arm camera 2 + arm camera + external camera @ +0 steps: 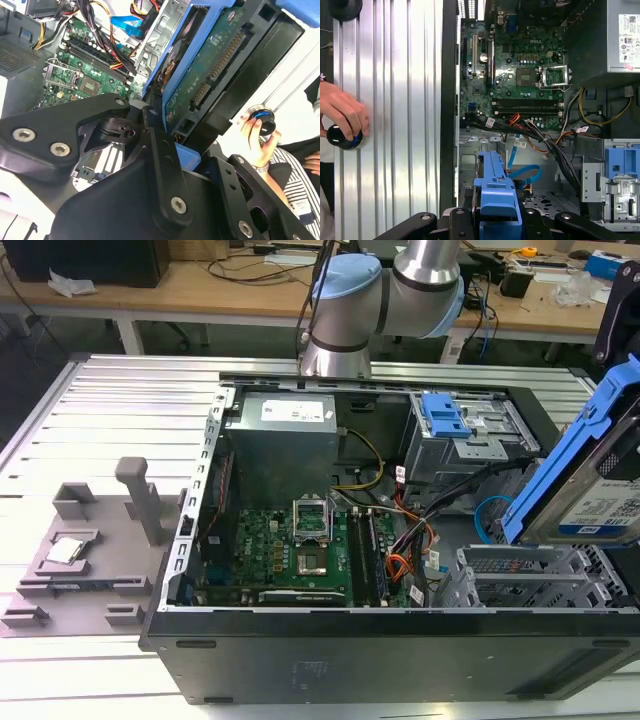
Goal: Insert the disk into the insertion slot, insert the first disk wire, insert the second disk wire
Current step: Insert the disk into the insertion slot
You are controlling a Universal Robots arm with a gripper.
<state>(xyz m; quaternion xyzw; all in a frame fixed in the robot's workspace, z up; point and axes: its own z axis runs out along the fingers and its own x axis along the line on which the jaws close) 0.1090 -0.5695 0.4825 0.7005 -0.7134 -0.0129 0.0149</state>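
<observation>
My gripper [167, 127] is shut on the disk [205, 75], a drive in a bright blue frame whose green circuit-board side faces the second wrist view. In the exterior view the disk [590, 485] hangs tilted at the right edge, label side showing, above the open computer case. Just below it stands the insertion slot [530, 575], a silver perforated sheet-metal cage at the case's near right corner. In the first wrist view the blue frame [495, 187] sits between my black fingers [427, 220], over the cage floor [545, 200]. A loose blue flat cable [527, 172] and a bundle of orange and black wires [555, 145] lie beside the cage.
The green motherboard [290, 540] and grey power supply [285, 435] fill the case's left half. A taller grey box with a blue latch plate [450, 420] stands at the back right. A grey fixture [75, 550] sits on the ribbed table. A person's hand [342, 117] grips a knob.
</observation>
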